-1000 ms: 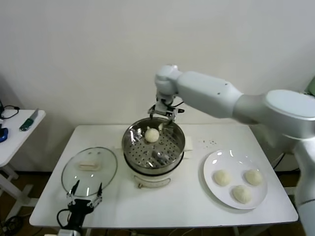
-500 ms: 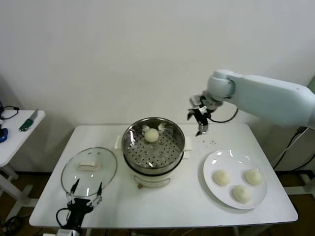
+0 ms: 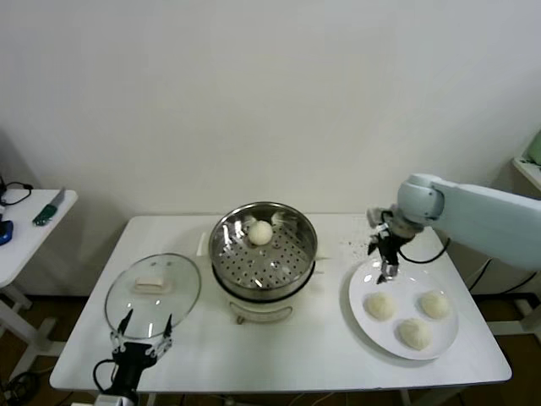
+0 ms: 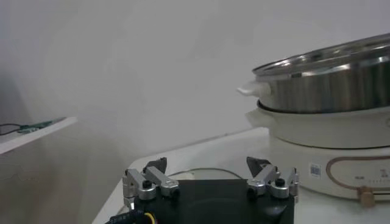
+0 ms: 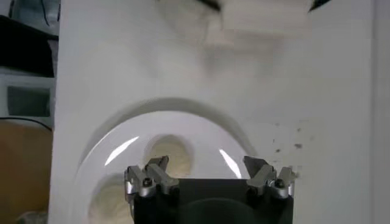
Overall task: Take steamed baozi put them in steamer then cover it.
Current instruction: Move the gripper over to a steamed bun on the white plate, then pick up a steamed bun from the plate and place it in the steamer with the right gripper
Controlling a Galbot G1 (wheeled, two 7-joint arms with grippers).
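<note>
The steamer [image 3: 264, 254] stands mid-table, a shiny perforated basket on a white pot base, with one baozi [image 3: 260, 232] lying at its far side. Three more baozi [image 3: 380, 305] rest on a white plate [image 3: 406, 288] at the right. My right gripper [image 3: 386, 259] hovers open and empty over the plate's far-left edge. In the right wrist view its own jaws [image 5: 207, 164] stand apart above the plate [image 5: 201, 131], one baozi [image 5: 170, 153] just ahead of them. The glass cover [image 3: 153, 290] lies flat at the left. My left gripper [image 3: 142, 326] waits open by the cover's near rim.
A small side table [image 3: 34, 222] with a few items stands off to the left. The steamer's basket [image 4: 329, 76] and white base [image 4: 323, 155] rise just beside the left gripper [image 4: 207, 164]. Dark specks mark the tabletop behind the plate.
My right arm swung from over the steamer to the right and came down to the plate, its gripper empty. The baozi stayed in the steamer. The left arm has not moved.
</note>
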